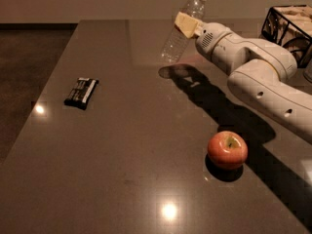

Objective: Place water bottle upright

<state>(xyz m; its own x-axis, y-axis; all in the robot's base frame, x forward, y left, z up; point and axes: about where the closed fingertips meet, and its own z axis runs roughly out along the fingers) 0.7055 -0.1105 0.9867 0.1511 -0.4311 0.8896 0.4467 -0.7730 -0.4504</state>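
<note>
The water bottle (182, 29) is a clear ribbed plastic bottle with a white cap. It hangs in the air above the far part of the grey table (122, 169), tilted with its cap up and to the right. My gripper (186, 24) is shut on the bottle's upper body, its pale yellow fingers (184, 23) clamped across it. The white arm (258, 77) reaches in from the right. The bottle's base is a little above the table, over its own shadow.
A red apple (227, 149) sits on the table at the front right, below the arm. A dark snack bar (81, 92) lies at the left. A black wire basket (288, 26) stands at the far right corner.
</note>
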